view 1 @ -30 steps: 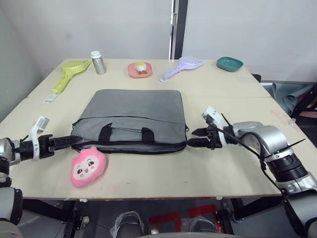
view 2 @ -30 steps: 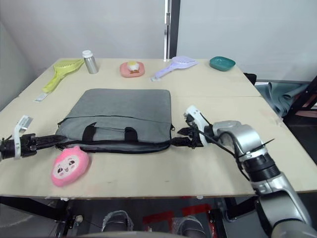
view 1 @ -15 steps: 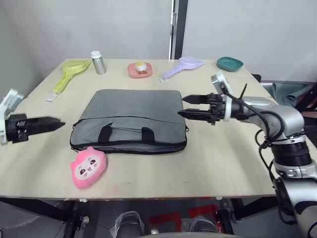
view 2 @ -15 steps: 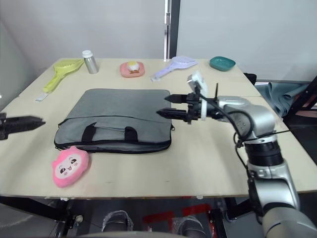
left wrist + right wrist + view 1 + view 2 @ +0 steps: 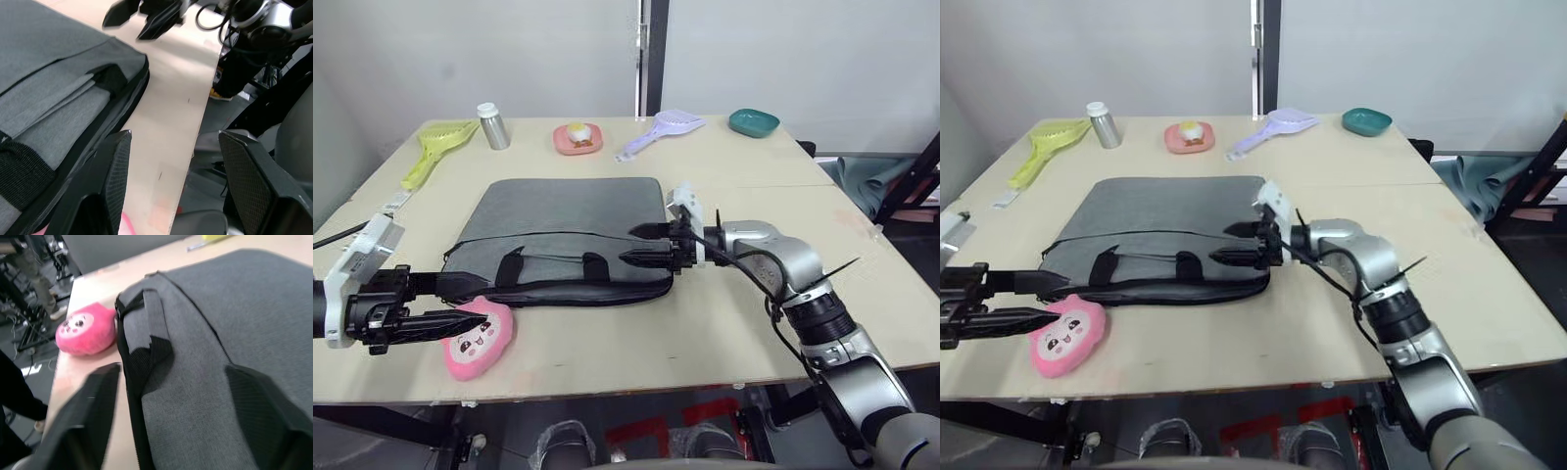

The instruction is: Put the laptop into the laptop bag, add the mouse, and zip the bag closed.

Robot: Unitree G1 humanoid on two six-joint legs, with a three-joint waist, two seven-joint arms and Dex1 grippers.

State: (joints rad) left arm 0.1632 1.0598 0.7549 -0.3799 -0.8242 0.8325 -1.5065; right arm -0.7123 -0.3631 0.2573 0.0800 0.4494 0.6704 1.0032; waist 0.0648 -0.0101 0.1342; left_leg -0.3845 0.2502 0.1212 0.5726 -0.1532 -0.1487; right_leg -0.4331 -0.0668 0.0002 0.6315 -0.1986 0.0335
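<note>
- The left gripper (image 5: pixel 460 300), jaws spread, has swung back in from the table's left edge and now hangs raised at the near left corner of the laptop bag (image 5: pixel 570 225), over the pink plush toy (image 5: pixel 478 337).
- The right gripper (image 5: pixel 640 246), jaws also spread, has risen above the bag at its near right corner.
- The bag lies flat mid-table and looks closed; I can't spot laptop or mouse, so I'd guess both arms are setting up for the zipper.
- Far side: yellow scoop (image 5: pixel 433 149), metal bottle (image 5: pixel 492 125), pink dish (image 5: pixel 578 138), purple scoop (image 5: pixel 663 131), teal bowl (image 5: pixel 753 122).
</note>
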